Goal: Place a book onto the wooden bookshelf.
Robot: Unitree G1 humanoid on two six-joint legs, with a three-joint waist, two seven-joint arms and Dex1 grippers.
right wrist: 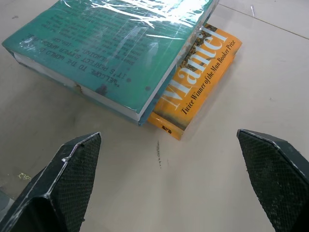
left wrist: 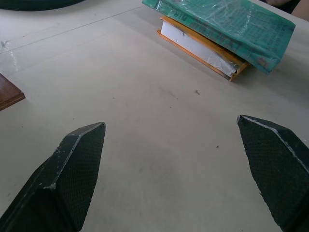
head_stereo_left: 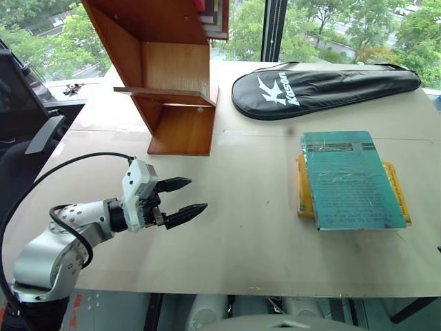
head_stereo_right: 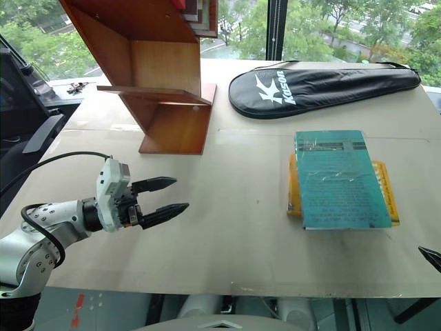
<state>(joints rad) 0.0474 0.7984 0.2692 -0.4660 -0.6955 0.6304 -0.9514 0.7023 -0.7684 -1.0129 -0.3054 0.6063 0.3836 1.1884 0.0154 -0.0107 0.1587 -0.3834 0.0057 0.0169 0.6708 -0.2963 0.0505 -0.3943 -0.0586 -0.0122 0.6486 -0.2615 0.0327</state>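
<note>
Teal-green book [head_stereo_left: 351, 181] lies flat atop a yellow book [right wrist: 200, 79] on the table [head_stereo_left: 248, 227], well apart from the wooden bookshelf [head_stereo_left: 165, 76]. I note left gripper [head_stereo_left: 185, 199] and right gripper [right wrist: 169, 193] both spread apart, empty, above bare tabletop.

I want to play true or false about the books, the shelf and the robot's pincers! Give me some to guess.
1. The teal-green book lies on top of the yellow book. True.
2. The left pincer is squeezing the teal-green book. False: it is open and holds nothing, apart from both books.
3. The black racket bag lies on the table beyond the books. True.
4. The teal-green book already sits on the wooden bookshelf. False: it is on the table, off to the side of the shelf.
5. The right pincer is open near the books. True.
</note>
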